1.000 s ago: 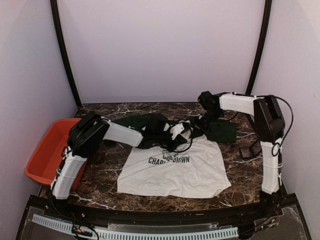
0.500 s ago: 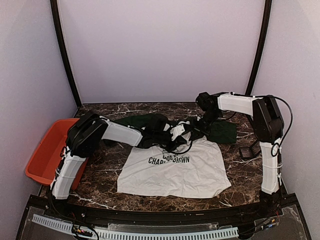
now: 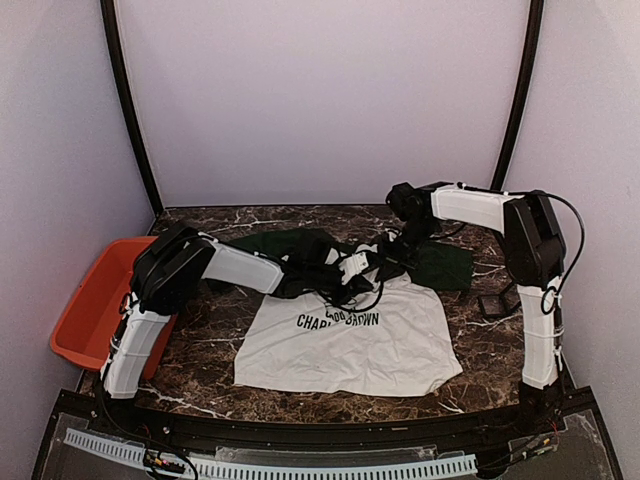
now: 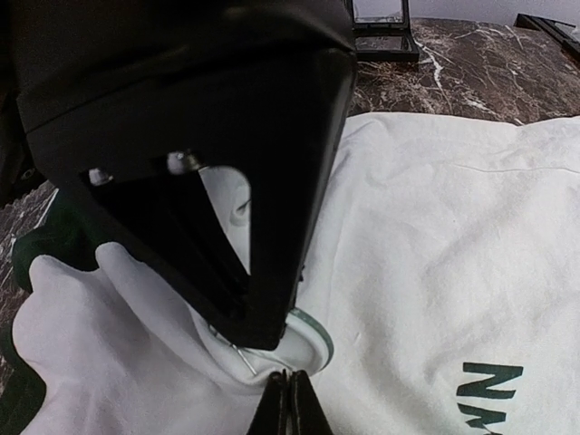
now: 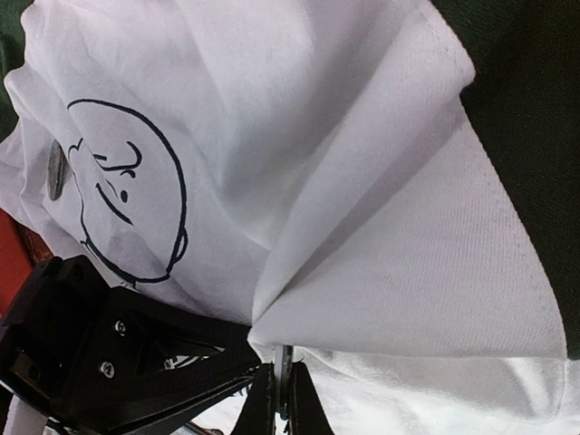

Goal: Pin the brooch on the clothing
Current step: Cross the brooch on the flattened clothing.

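The clothing (image 3: 350, 345) lies on the marble table, a white T-shirt with dark green sleeves, its upper part bunched and lifted between both arms. In the left wrist view the brooch (image 4: 313, 340) shows as a round white disc with a green rim, its thin pin wire against a fold of white cloth (image 4: 435, 254). My right gripper (image 5: 283, 376) is shut on the brooch's edge (image 5: 285, 358), pressed into the tented fabric (image 5: 362, 181) beside the cartoon head print (image 5: 127, 190). My left gripper (image 4: 290, 399) is shut on the cloth fold just below the brooch, under the right arm's black fingers (image 4: 272, 227).
An orange-red bin (image 3: 95, 300) sits at the table's left edge. A small black stand (image 3: 492, 305) is by the right arm's base. The shirt's dark green sleeve (image 3: 445, 265) lies bunched at the back right. Purple walls enclose the table.
The right arm's wrist has shifted slightly left and back over the bunched shirt. The left arm and both grips look unchanged.
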### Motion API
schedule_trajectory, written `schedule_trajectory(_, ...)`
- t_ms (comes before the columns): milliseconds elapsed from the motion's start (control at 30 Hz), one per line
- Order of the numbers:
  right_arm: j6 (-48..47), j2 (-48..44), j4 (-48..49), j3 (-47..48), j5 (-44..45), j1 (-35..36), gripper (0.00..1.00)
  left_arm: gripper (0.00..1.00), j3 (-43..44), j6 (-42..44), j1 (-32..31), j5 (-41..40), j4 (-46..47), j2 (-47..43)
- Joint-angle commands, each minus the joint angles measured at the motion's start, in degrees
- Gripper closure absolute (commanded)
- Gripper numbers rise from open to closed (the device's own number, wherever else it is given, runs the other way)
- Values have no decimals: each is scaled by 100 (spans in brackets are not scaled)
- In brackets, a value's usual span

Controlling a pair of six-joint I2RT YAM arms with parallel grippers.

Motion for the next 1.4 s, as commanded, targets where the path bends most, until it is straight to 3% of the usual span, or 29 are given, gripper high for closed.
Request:
schedule_trajectory(0,-311,-167,-90,59,39,129,100,99,-106,66,-39,186,-47,-451)
schedule_trajectory(367,-641,-310,-118,37,304,317,100,98,-124,-134,66,355,-45,-474)
schedule_trajectory(567,-626,-282,-118,92,349,319,100,89,-138,-163,109,616,-205,-524)
schedule_trajectory(767,-601,-262,-165,210,415,319,100,71,-119,-165,178,812,-467,-556)
schedule_trajectory(1000,-572,-238,-185,248,453,311,100,68,-122,-176,273,728,-767,-621)
schedule_trajectory(1167,-568,-208,-173,254,431,309,100,56,-381,-239,299,367,-497,-764)
schedule_trajectory(1367,-568,-231,-204,252,469,310,100,57,-371,-141,297,261,-584,-772)
